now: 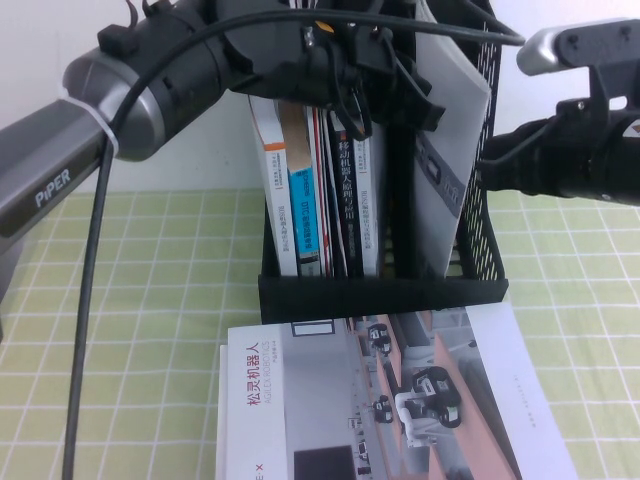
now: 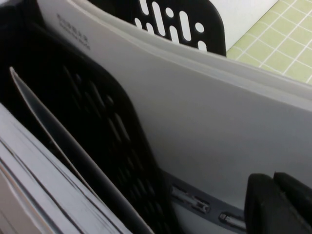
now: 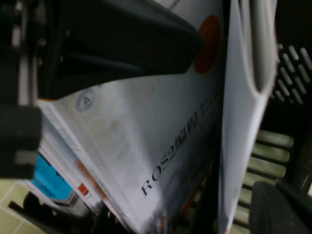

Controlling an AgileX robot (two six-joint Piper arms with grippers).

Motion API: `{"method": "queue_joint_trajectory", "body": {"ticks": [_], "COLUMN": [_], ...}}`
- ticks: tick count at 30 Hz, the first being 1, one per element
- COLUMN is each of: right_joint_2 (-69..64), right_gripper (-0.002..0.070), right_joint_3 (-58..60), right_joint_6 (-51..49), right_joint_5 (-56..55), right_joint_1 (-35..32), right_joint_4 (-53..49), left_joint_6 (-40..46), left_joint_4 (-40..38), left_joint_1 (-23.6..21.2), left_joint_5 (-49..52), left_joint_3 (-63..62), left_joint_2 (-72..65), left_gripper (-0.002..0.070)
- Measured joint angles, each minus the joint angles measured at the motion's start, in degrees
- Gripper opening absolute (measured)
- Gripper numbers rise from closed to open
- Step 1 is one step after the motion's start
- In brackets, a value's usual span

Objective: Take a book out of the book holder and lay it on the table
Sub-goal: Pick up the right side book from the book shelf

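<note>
The book [image 1: 440, 180] is standing upright in the right compartment of the book holder [image 1: 380, 295], leaning a little and showing its smooth grey back (a strip of small pictures is running along it in the left wrist view). The holder is black plastic with slotted sides, sitting on the table [image 1: 150, 280] with its checked green cloth. The left gripper [image 1: 390, 105] is hanging over the holder's top; whether it is gripping anything I cannot tell. The right gripper [image 1: 492, 150] is waiting closed and empty beside the holder's right wall.
</note>
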State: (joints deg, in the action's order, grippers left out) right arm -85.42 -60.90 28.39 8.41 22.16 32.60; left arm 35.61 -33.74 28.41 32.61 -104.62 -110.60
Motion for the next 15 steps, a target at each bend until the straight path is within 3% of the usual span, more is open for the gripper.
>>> {"method": "queue_joint_trajectory", "body": {"ticks": [3,8,10,15], "right_joint_2": [1.85,5.24,5.60,2.92], "right_gripper": [0.0066,0.0346,0.0426,0.0474], "right_joint_3": [0.00,-0.13,-0.13,-0.13], "right_joint_6": [1.41,4.94,5.45,8.17], "right_joint_5": [0.63,2.41,3.24,-2.63], "right_joint_1": [0.75,2.11,2.25,2.39], "right_joint_4": [-0.27,-0.61,-0.61,-0.61], "left_joint_6": [0.00,-0.14,-0.14,-0.27], "left_joint_4": [0.08,0.35,0.39,0.39], "left_joint_1": [0.00,0.00,0.00,0.00], "left_joint_5": [0.00,-0.12,-0.67,-0.88], "left_joint_3": [0.00,0.00,0.00,0.00], "left_joint_2": [0.00,0.00,0.00,0.00], "left_gripper": [-0.0002,-0.0003,-0.0002,-0.0003]}}
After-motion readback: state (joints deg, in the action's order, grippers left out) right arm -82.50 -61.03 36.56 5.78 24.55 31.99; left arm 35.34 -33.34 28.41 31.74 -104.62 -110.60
